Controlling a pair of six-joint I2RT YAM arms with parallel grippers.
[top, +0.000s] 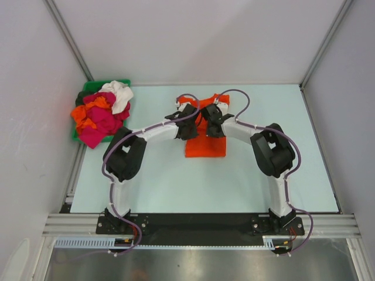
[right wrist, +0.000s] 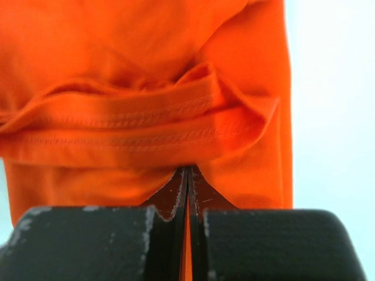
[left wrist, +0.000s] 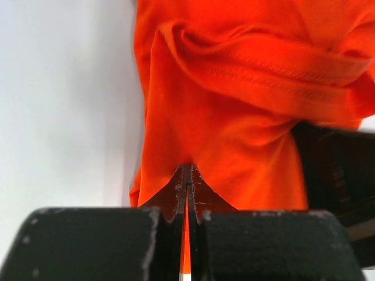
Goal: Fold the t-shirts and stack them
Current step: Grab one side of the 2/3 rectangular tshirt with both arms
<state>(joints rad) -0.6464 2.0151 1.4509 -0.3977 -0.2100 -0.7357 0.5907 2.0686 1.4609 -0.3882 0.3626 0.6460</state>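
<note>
Shirt (top: 205, 149), bright orange, lies on the table (top: 164, 181), to the right of the green bin (top: 89, 86). The left end effector (left wrist: 187, 171) and the right end effector (right wrist: 187, 172) each pinch its cloth.

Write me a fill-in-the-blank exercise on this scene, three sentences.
The left hand and right hand are each shut on the ____ t-shirt.
The pile of loose shirts lies in a ____ bin.
That bin stands at the table's far ____ corner.
Missing words: orange; green; left.
</note>
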